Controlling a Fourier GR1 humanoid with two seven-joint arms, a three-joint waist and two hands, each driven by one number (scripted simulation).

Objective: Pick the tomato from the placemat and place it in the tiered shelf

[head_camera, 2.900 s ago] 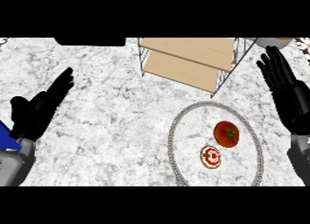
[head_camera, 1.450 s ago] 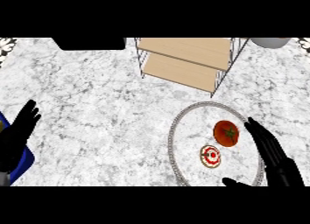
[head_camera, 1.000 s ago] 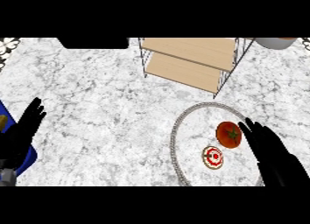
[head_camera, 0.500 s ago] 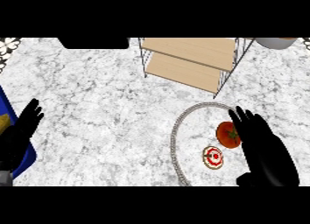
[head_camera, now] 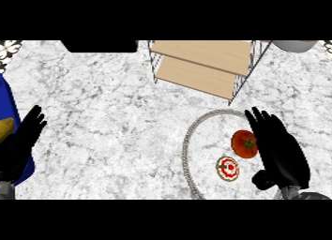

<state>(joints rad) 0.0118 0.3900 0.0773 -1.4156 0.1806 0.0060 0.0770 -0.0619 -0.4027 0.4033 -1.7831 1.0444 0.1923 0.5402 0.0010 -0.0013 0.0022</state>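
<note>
The tiered shelf stands at the far middle of the counter. Nearer and to its right lies the round placemat. On it sits the tomato, with a small round item just nearer and to its left. The right hand lies over the placemat's right part, just beside the tomato. The left hand shows at the left edge.

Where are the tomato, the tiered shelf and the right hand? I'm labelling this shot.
tomato (head_camera: pixel 243 143), head view, on its red skin left of the stem.
tiered shelf (head_camera: pixel 196 74), head view, on its lower wooden board.
right hand (head_camera: pixel 283 154), head view, on its back.
</note>
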